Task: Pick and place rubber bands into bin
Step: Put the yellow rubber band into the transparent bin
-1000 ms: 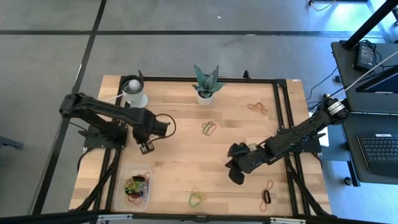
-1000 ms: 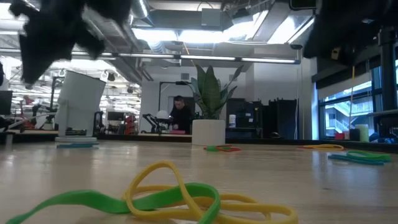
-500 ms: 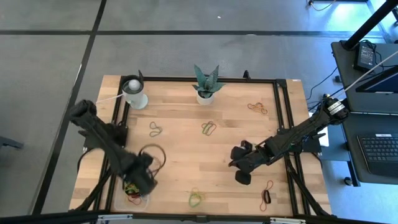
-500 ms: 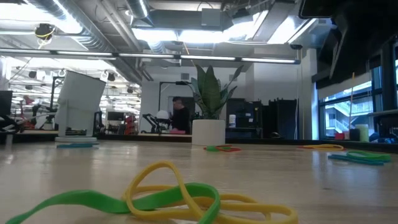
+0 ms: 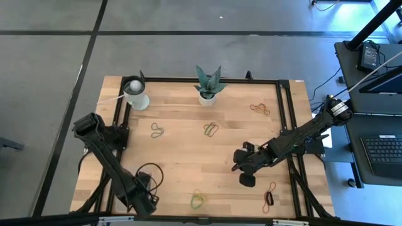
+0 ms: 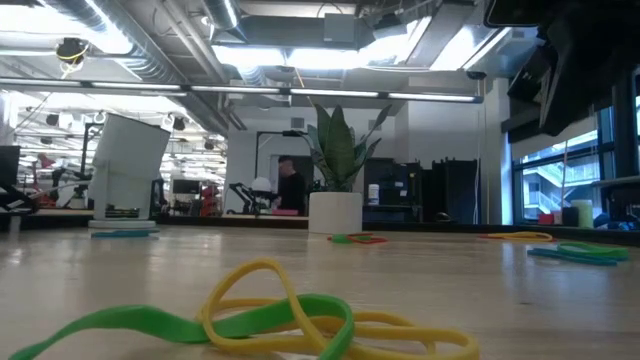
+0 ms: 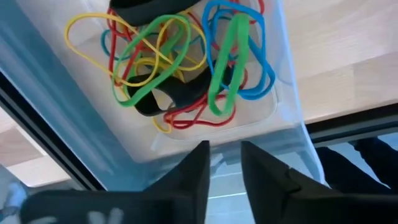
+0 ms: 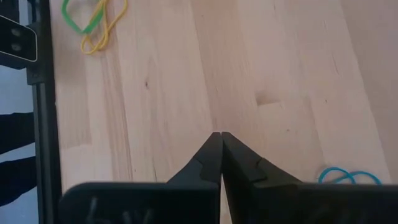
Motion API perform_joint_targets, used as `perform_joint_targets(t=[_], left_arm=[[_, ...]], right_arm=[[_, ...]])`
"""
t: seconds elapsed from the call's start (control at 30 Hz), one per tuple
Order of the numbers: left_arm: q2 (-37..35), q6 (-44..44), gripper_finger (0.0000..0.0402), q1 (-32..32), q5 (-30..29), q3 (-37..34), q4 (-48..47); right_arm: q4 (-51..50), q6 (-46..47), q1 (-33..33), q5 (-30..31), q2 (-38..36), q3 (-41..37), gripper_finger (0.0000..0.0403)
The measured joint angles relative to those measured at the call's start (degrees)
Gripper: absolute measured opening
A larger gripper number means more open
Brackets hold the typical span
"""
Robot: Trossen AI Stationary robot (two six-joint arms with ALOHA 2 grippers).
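My left gripper (image 7: 224, 146) is open and hangs over the bin (image 7: 74, 112), a clear tub at the table's near-left corner. In the high view my left arm (image 5: 141, 199) covers most of that tub. Inside lies a tangle of rubber bands (image 7: 180, 68) in green, yellow, red, blue and black. My right gripper (image 8: 221, 140) is shut above bare wood right of the table's middle (image 5: 245, 177). Loose bands lie flat on the table: a green-yellow one (image 5: 198, 201) at the near edge, also a blue one (image 5: 156, 130) and a green-red one (image 5: 211, 129).
More bands lie at the far right (image 5: 259, 109) and near right (image 5: 270, 193); a blue one (image 8: 348, 177) shows close to my right gripper. A white cup (image 5: 135, 94) and a potted plant (image 5: 207, 85) stand at the far edge. A black frame rail (image 5: 286, 125) borders the right side.
My left arm has swung from the table's left-middle, beside the white cup, toward the near edge and now stands over the bin. The blue band it covered before lies uncovered on the wood. My right gripper has shifted only slightly.
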Motion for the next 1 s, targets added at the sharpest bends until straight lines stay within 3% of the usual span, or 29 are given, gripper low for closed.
perform_joint_targets(t=[0.2,0.43,0.53,0.67,0.83,1.0], left_arm=[[-0.41,0.0,0.0127,0.05,-0.07,0.0,-0.54],[-0.44,1.05,0.0131,0.48,-1.48,0.0,-0.75],[-1.49,3.55,0.0122,1.26,-6.26,0.02,0.36],[-3.67,9.12,0.0097,3.72,-17.37,0.81,-0.27],[-6.12,23.61,0.0056,11.63,-21.55,0.9,-3.15],[-6.45,53.45,0.0007,22.53,-23.77,0.9,0.28]], right_arm=[[0.02,0.12,0.08,-1.2,0.0,0.0,0.001],[0.03,1.31,1.01,-1.12,0.0,0.0,0.001],[0.04,1.31,1.12,-1.05,0.0,0.0,0.001],[0.61,1.31,1.1,-0.98,0.0,0.0,0.001],[3.19,1.34,1.07,0.74,0.0,0.0,0.0009],[5.71,1.5,1.07,1.7,0.0,0.0,0.0009]])
